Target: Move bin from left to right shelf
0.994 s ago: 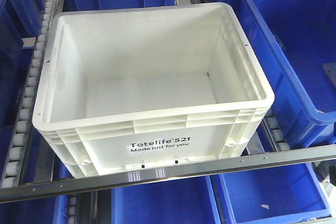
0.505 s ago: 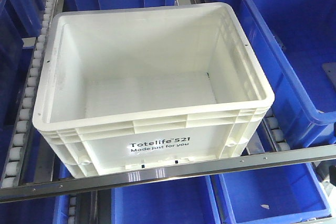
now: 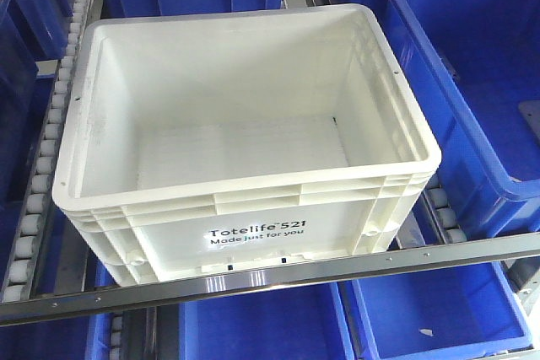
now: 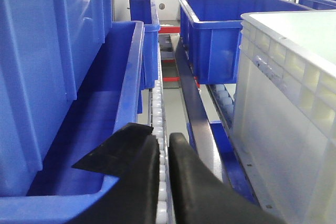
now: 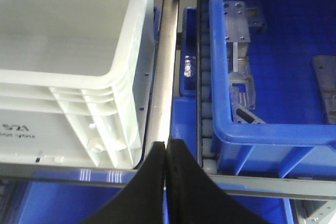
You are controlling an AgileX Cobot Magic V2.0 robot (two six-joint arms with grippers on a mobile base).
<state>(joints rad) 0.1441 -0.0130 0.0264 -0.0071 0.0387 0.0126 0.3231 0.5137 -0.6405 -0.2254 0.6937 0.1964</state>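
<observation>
The white empty bin (image 3: 253, 212), marked "Totelife 521", stands on the roller shelf behind the metal front rail (image 3: 278, 279). Neither gripper shows in the front view. In the left wrist view my left gripper (image 4: 164, 138) is empty, jaws almost together with a thin slit, over the rollers left of the white bin (image 4: 286, 108). In the right wrist view my right gripper (image 5: 166, 143) is shut and empty, low at the front rail, just right of the white bin's front right corner (image 5: 113, 129).
A large blue bin (image 3: 472, 82) sits right of the white one and holds grey metal parts (image 5: 239, 77). Blue bins stand behind, below and to the left (image 4: 79, 103). Roller tracks (image 3: 42, 174) and a metal divider (image 5: 163, 77) flank the white bin.
The white bin has not moved. A dark shape at the lower right edge of the front view has slipped almost out of sight.
</observation>
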